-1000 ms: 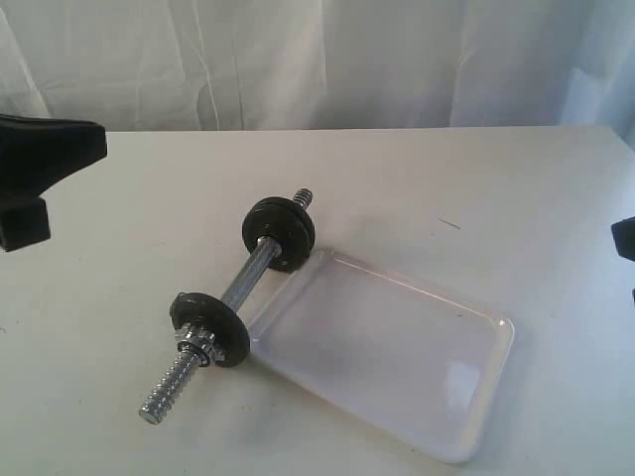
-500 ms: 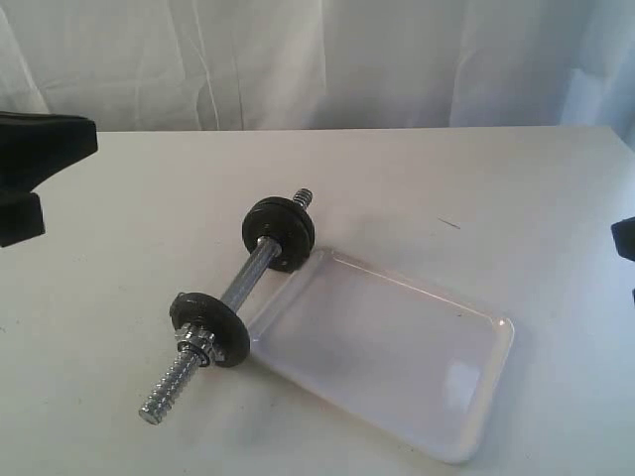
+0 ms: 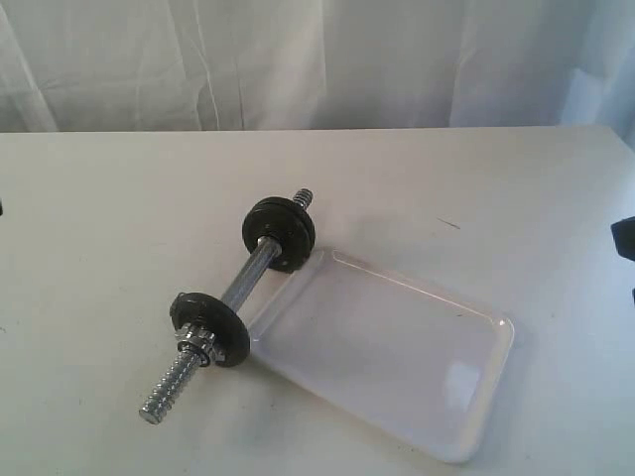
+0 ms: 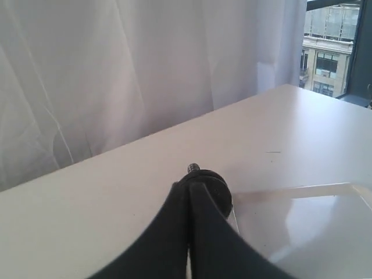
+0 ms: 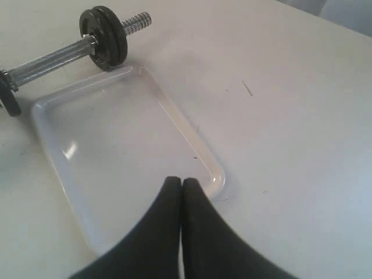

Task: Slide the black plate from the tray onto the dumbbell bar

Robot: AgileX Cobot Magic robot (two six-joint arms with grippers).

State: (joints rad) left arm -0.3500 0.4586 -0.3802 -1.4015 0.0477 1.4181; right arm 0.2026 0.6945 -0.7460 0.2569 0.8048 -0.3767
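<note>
A white surface (image 3: 119,198) carries a shallow glossy white rectangular tray (image 3: 397,347), bare of discs, with the chrome threaded dumbbell bar (image 3: 243,275) along its short edge. The small matte-black round plate (image 4: 222,195) is, I judge, the outermost disc at the bar end by the tray's corner. No nut shows outside it, so a knock rolling the bar could shed it. Only the wrist views show the left claw (image 4: 189,187) and right claw (image 5: 181,183), both pressed closed and empty. Only the exterior view shows the hex nut (image 3: 195,344) locking the black disc (image 3: 210,327) at the bar's other end.
</note>
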